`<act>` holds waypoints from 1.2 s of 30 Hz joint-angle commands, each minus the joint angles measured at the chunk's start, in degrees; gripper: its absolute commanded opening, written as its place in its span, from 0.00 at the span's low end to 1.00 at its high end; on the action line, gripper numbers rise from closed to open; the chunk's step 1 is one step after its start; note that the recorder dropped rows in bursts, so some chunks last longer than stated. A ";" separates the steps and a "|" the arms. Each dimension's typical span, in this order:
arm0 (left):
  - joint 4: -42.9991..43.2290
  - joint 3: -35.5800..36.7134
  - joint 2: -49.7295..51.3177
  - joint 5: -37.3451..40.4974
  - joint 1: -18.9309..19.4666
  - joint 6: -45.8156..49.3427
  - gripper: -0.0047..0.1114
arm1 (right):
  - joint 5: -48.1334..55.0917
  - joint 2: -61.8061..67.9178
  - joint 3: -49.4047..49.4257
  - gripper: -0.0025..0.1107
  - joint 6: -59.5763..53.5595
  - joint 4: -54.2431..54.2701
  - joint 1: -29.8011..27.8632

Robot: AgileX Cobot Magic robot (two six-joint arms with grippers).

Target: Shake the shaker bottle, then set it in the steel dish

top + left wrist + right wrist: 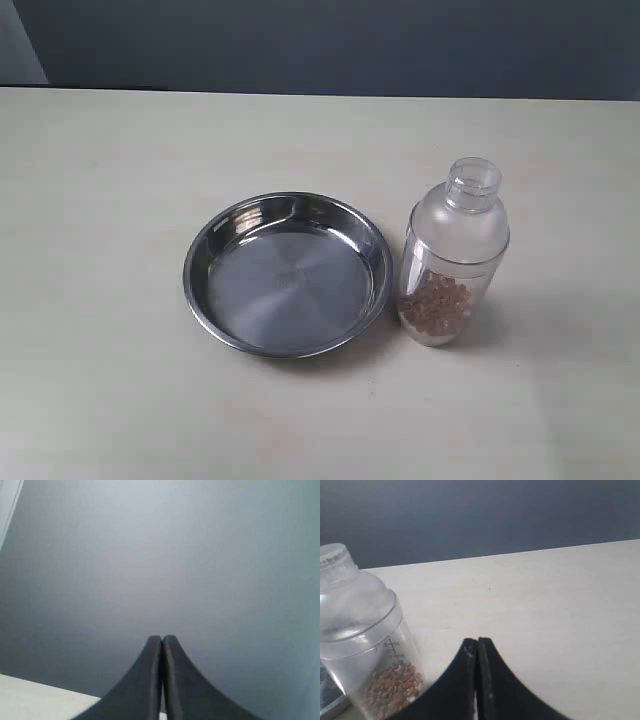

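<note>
The shaker bottle (pixel 452 258) stands upright on the table just right of the steel dish (pixel 288 273), almost touching its rim; tan granules fill its lower part. The dish holds nothing. In the right wrist view the bottle (pixel 362 640) stands beside my right gripper (pixel 477 641), which is shut with nothing in it and apart from the bottle; a sliver of the dish (pixel 329 700) shows at the edge. My left gripper (pixel 162 639) is shut and empty, facing a grey wall. Neither gripper shows in the exterior view.
The pale table (pixel 100 380) runs back to a dark grey wall (pixel 320 45). A corner of the table (pixel 35 700) shows under the left gripper.
</note>
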 commanded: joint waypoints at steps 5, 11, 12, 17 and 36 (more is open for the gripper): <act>-0.65 0.27 -0.22 -1.64 -0.10 -11.18 0.04 | -0.66 0.30 0.07 0.01 0.00 0.16 -0.08; 0.35 0.27 -0.22 -0.77 -0.10 -13.68 0.04 | -0.76 0.30 0.07 0.01 0.00 0.16 -0.08; 2.47 -0.18 -0.22 -0.95 -0.10 -14.61 0.04 | -0.76 0.30 0.07 0.01 0.00 0.16 -0.08; 11.88 -2.38 2.51 -16.25 -0.10 -19.42 0.04 | -0.76 0.30 0.07 0.01 0.00 0.16 -0.08; 38.08 -31.59 57.69 -41.30 -0.09 -20.00 0.04 | -0.66 0.30 0.07 0.01 0.00 0.16 -0.08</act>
